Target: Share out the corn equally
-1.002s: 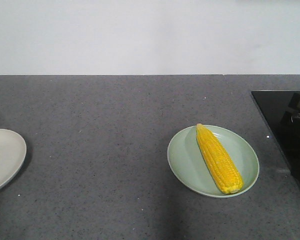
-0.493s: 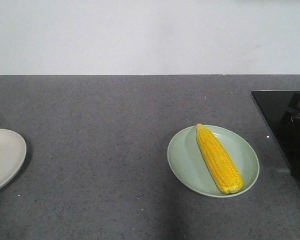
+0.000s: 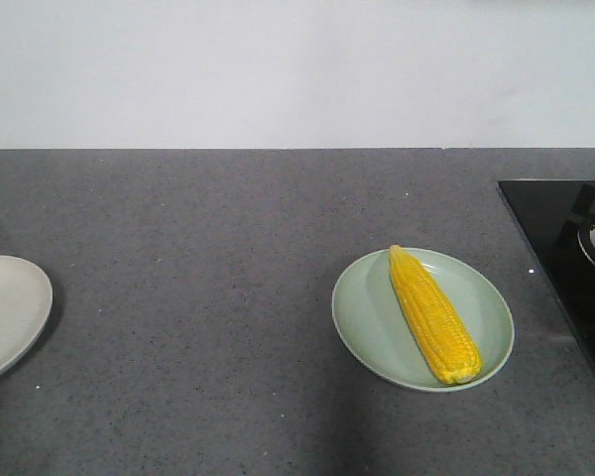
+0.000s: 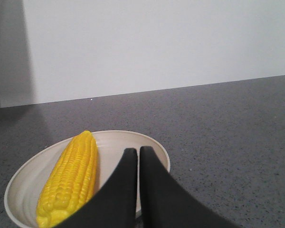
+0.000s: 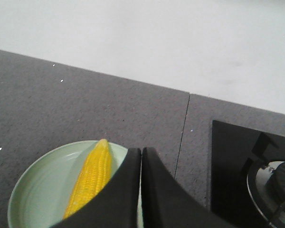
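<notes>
One yellow corn cob [image 3: 434, 315] lies diagonally on a pale green plate [image 3: 362, 317] at the right of the grey counter. The right wrist view shows that same cob [image 5: 91, 178] and plate [image 5: 38, 190] just left of my right gripper [image 5: 141, 152], which is shut and holds nothing. A second corn cob [image 4: 72, 175] rests on a cream plate [image 4: 147, 142], whose edge shows at the far left of the front view as the cream plate [image 3: 15, 312]. My left gripper [image 4: 137, 151] hangs shut and empty over that plate, right of the cob.
A black glass hob [image 3: 565, 258] with a burner [image 5: 270, 183] takes up the counter's right end. A white wall [image 3: 297, 69] runs behind the counter. A seam [image 5: 183, 130] splits the grey countertop.
Both cobs and both plates lie where they were. Only the dark shape over the black hob at the right has moved out of view, so the burner now shows.
</notes>
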You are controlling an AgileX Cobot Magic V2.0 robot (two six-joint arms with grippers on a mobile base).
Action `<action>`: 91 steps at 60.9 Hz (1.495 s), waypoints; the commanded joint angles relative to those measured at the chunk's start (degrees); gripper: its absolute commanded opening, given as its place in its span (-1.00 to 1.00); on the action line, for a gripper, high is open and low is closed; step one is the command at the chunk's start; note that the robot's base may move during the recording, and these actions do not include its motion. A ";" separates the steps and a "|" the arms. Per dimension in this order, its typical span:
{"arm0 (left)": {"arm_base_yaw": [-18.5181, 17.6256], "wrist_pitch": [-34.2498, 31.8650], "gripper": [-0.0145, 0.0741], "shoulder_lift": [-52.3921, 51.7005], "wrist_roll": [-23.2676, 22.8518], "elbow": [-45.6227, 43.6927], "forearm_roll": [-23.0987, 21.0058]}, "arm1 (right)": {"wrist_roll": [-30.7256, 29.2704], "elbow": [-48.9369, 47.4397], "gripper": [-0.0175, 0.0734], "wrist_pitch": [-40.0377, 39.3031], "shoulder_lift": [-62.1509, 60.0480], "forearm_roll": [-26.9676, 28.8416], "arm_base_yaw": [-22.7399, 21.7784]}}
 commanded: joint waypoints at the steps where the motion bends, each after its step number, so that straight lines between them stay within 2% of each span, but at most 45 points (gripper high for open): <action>1: 0.05 -4.24 -0.69 -0.88 -0.57 0.65 -0.47 | 2.50 3.86 -0.64 -11.71 -3.39 -2.87 -0.17; 9: 0.05 -4.24 -0.69 -0.88 -0.57 0.65 -0.47 | 2.38 13.44 -0.64 -22.01 -9.38 -2.82 -0.98; 14: 0.05 -4.24 -0.69 -0.88 -0.57 0.65 -0.47 | 2.77 18.63 -0.64 -24.83 -12.86 -2.64 -2.35; 24: 0.05 -4.24 -0.69 -0.88 -0.57 0.65 -0.47 | 5.11 26.73 -0.64 -25.79 -21.61 -2.85 -5.15; 43: 0.05 -4.24 -0.69 -0.88 -0.57 0.65 -0.47 | 7.45 36.23 -0.64 -26.02 -35.59 -4.67 -5.18; 91: 0.05 -4.24 -0.69 -0.88 -0.57 0.65 -0.47 | 8.23 36.61 -0.64 -25.38 -35.29 -4.67 -5.18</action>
